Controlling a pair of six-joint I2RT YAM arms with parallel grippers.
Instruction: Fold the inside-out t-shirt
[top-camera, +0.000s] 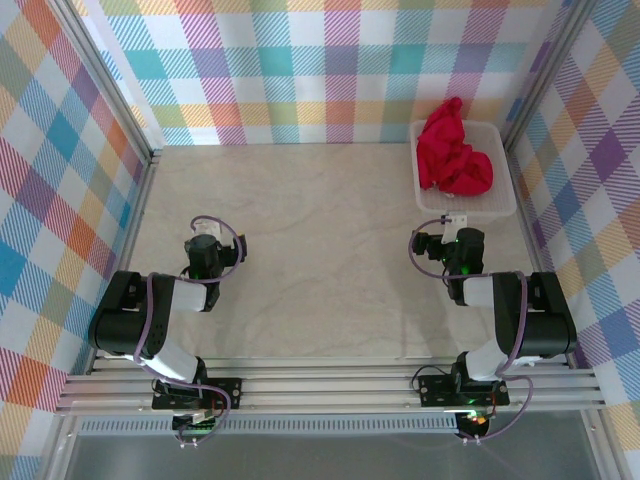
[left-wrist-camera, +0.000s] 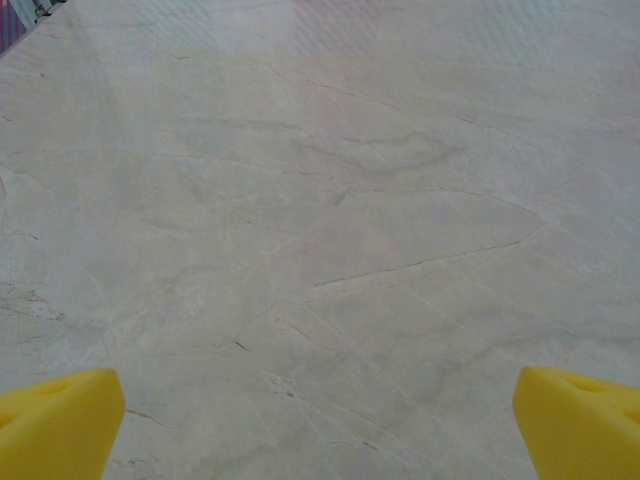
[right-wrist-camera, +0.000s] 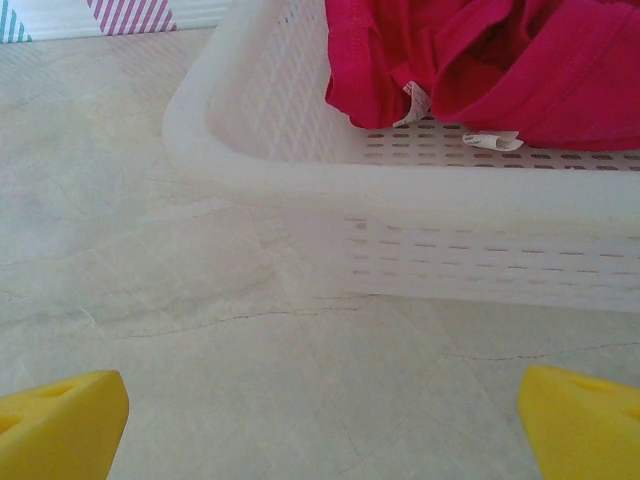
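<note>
Shirt: the t-shirt lies bunched in a crimson heap inside the white basket. One end is piled up against the far rim.
Basket: it sits on the table at the far right, close to the plaid wall.
Tags: small white tags hang at the heap's near edge, over the mesh floor.
Left gripper: jaws spread wide with nothing between them, over bare table at the near left, well apart from the basket.
Right gripper: also spread wide and empty, just in front of the basket's near wall. It seems to stand clear of the wall, though the angle leaves me unsure.
</note>
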